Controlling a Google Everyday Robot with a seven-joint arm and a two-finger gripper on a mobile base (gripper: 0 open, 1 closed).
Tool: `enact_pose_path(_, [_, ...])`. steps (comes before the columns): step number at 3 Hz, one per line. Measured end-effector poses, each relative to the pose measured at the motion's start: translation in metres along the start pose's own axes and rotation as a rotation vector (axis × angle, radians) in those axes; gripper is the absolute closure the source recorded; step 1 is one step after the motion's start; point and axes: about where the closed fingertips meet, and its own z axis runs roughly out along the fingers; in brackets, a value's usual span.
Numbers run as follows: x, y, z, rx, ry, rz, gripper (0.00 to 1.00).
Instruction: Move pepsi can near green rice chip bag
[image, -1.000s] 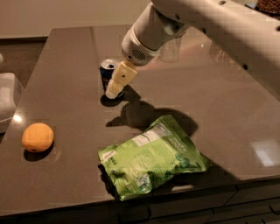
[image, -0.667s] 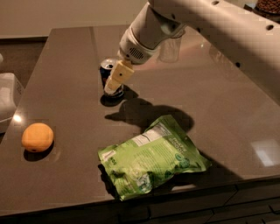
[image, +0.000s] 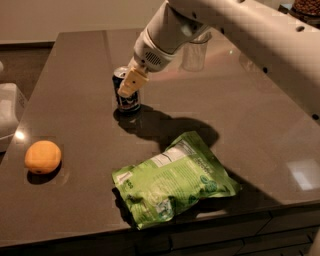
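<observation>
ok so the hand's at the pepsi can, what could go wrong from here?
1. The hand sits high against the upright pepsi can; an off-centre grasp could tip it.
2. The green rice chip bag lies near the table's front edge. A low carry could shove it toward the drop.
3. The glass tumbler stands right behind the arm; a backward swing may knock it.

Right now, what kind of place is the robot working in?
Probably a kitchen or break-room counter: a dark polished countertop with cabinet fronts below, holding a pepsi can, green rice chip bag, orange and glass tumbler. The pincer is at the can.
</observation>
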Motion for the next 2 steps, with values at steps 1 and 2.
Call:
enact_pose_path(1, [-0.004,0.01,-0.01,-0.026,-0.03,-0.014,0.88])
enact_pose_path(2, [0.004,0.031,-0.031,-0.054,-0.054,-0.032,1.0])
